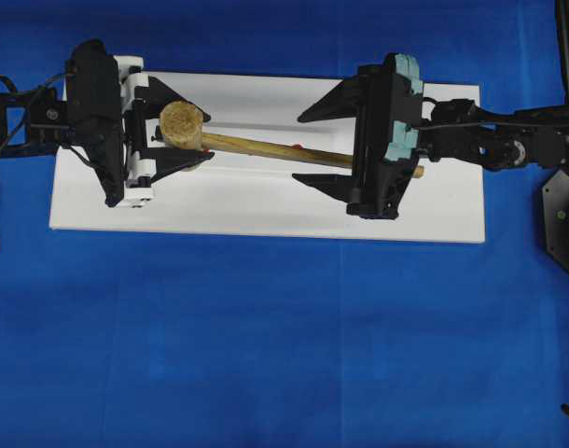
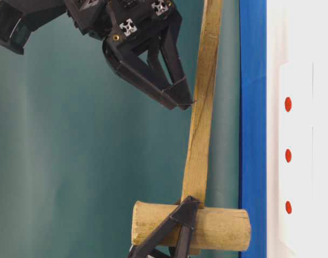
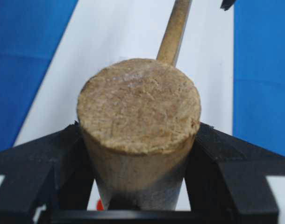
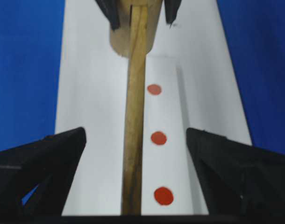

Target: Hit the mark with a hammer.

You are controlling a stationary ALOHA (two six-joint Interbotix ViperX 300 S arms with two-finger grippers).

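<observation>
The wooden hammer is held above the white board (image 1: 266, 210), its thick head (image 1: 182, 124) at the left and its slim handle (image 1: 294, 151) running right. My left gripper (image 1: 187, 126) is shut on the hammer head, which fills the left wrist view (image 3: 138, 105) between the black fingers (image 3: 49, 158). My right gripper (image 1: 305, 147) is open, its jaws standing wide on either side of the handle (image 4: 135, 116) without touching it. Three red marks (image 4: 158, 138) lie in a row on the board beside the handle. In the table-level view the handle (image 2: 199, 134) tilts slightly toward the board.
The white board (image 2: 304, 161) rests on a blue cloth (image 1: 266, 355) that covers the table around it. A raised white strip (image 4: 168, 116) along the board's middle carries the red marks. Part of a black stand (image 1: 564, 224) sits at the right edge.
</observation>
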